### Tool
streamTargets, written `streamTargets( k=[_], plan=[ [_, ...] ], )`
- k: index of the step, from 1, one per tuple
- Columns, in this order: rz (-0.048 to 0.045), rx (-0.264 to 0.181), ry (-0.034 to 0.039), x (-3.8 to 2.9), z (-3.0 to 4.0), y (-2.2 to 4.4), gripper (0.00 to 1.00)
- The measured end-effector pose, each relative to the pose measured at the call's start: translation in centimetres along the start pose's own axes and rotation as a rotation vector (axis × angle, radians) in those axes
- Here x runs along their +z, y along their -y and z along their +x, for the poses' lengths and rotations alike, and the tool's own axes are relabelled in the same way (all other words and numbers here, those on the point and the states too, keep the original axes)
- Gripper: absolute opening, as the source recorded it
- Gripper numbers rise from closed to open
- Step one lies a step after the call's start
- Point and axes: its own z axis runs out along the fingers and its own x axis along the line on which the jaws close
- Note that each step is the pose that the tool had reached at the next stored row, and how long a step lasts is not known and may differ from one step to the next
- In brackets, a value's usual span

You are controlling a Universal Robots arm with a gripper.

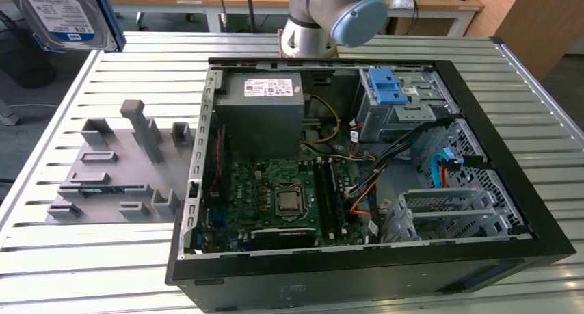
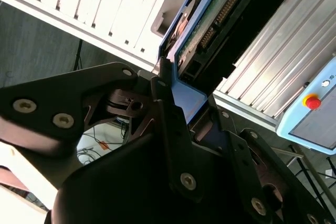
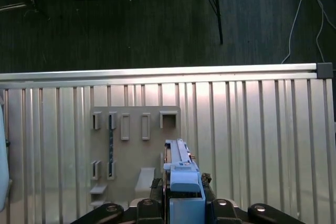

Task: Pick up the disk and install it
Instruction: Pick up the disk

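Note:
The disk (image 1: pixel 64 16) hangs high above the table's far corner at the exterior view's left, its white-and-blue label facing the camera and its blue rail frame along one side. In the second wrist view my gripper (image 2: pixel 191 106) is shut on the disk's (image 2: pixel 210 24) blue-framed end, with the green circuit-board side showing. The first wrist view has the disk (image 3: pixel 181 179) edge-on between the black fingers (image 3: pixel 152 211), above the grey holder plate (image 3: pixel 134 150).
The open computer case (image 1: pixel 511 184) lies on the slatted table (image 1: pixel 109 266), with a grey power supply (image 1: pixel 264 112), a motherboard (image 1: pixel 283 198) and a drive cage with a light-blue latch (image 1: pixel 388 88). The grey fixture (image 1: pixel 119 163) stands beside the case. A pendant with a red button (image 2: pixel 312 100) sits past the table edge.

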Motion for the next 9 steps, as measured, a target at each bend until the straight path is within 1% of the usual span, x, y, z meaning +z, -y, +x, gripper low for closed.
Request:
streamTargets(
  k=[6, 9],
  plan=[
    [0.0, 0.0, 0.0, 0.0, 0.01, 0.08, 0.37],
    [0.0, 0.0, -0.0001, 0.0, 0.17, 0.08, 0.37]
  ],
)
